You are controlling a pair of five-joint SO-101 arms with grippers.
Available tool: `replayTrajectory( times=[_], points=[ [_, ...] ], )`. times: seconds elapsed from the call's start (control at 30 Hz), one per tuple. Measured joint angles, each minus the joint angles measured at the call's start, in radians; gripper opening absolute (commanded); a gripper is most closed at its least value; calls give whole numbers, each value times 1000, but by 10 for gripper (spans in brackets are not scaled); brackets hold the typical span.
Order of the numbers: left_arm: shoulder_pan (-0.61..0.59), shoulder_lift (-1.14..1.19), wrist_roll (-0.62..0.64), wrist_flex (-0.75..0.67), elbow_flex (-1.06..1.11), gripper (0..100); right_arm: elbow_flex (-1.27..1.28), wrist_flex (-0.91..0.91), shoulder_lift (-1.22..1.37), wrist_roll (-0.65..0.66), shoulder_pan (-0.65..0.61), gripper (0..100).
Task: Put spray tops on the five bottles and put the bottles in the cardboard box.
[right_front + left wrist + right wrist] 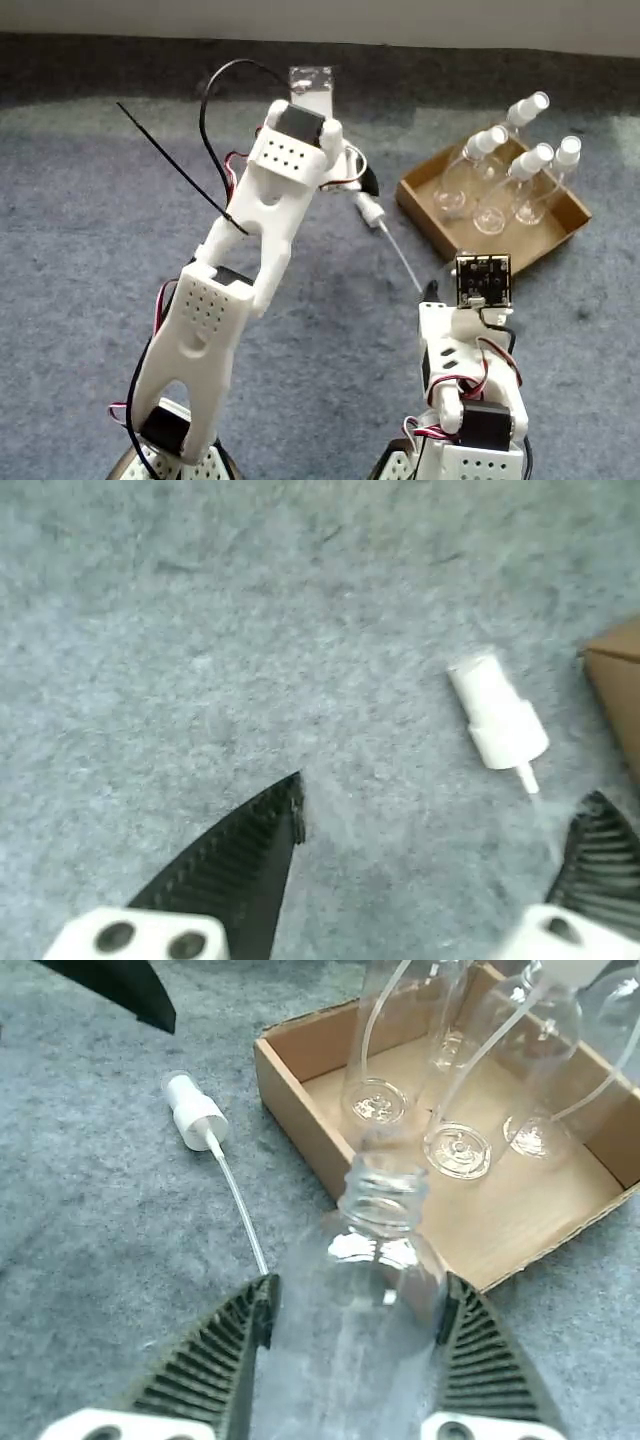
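Two grippers are shown in unlike states. The left gripper is spread wide and nothing is held between its black fingers. It is hung over the grey carpet, with the loose spray top lying near one finger, untouched. The right gripper is closed onto a clear bottle, whose body is pressed on both sides by the ribbed jaws; its threaded neck is bare, with no top fitted. The bottle's long axis is run straight out from the gripper, and its open mouth is pointed towards the cardboard box. The spray top is laid flat on the carpet beside the box's wall, apart from it. In the high view its long axis is set diagonally, with the white head towards the left gripper and the thin dip tube trailed towards the right arm. Four further bottles, each fitted with a white spray top, are stood on their bases inside the box, close together.
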Motion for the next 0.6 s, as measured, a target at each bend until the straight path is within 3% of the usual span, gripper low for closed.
replayTrajectory(
  times=[0.33,0.6],
  points=[
    [37,163,97,-84,-29,351,0,0,0,0,0,156],
    [51,190,104,-138,-29,351,0,0,0,0,0,156]
  ],
)
